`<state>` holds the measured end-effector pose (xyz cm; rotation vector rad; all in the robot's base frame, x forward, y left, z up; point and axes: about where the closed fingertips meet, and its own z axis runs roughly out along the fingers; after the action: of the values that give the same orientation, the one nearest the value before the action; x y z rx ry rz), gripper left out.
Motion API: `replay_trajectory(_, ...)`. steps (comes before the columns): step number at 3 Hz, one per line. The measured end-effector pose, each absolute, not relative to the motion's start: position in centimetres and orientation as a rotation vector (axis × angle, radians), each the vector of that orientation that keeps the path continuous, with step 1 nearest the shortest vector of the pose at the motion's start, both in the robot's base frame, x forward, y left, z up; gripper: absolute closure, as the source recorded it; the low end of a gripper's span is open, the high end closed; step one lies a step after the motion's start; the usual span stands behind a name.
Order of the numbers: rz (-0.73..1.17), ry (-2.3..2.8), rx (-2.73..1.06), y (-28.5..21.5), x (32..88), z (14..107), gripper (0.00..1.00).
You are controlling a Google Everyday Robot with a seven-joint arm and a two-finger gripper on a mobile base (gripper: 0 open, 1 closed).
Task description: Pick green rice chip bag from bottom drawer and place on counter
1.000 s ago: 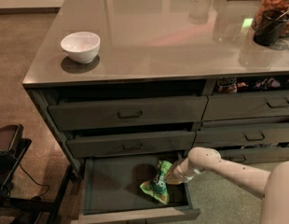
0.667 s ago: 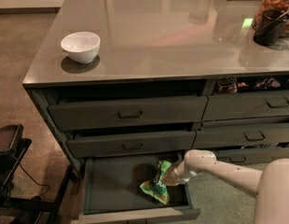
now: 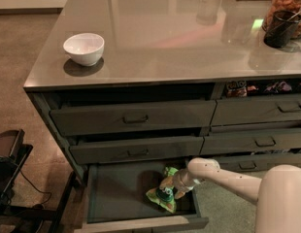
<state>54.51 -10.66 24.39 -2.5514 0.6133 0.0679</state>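
The green rice chip bag point(image 3: 162, 194) lies inside the pulled-out bottom drawer point(image 3: 116, 198), toward its right side. My gripper point(image 3: 171, 184) reaches down into the drawer from the right on a white arm and sits right over the bag, covering its middle. The glossy grey-brown counter point(image 3: 175, 38) spreads across the cabinet top above the drawers.
A white bowl point(image 3: 84, 48) stands at the counter's front left. A dark cup point(image 3: 280, 28) and a jar of snacks point(image 3: 289, 4) sit at the back right. Two drawers with metal handles point(image 3: 136, 118) hang above the open one. Black equipment point(image 3: 7, 159) stands on the floor at left.
The arm has shifted slightly left and deeper into the drawer, over the bag. The bag has stayed in about the same spot.
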Motion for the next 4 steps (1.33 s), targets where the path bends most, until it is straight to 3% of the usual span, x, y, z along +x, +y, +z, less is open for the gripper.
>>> replay_trajectory(1,0.049,0.592,-2.555,-10.9,55.2,23.2,0.09)
replay_trajectory(4,0.014,0.592,-2.564,-11.9,58.0,19.0,0.1)
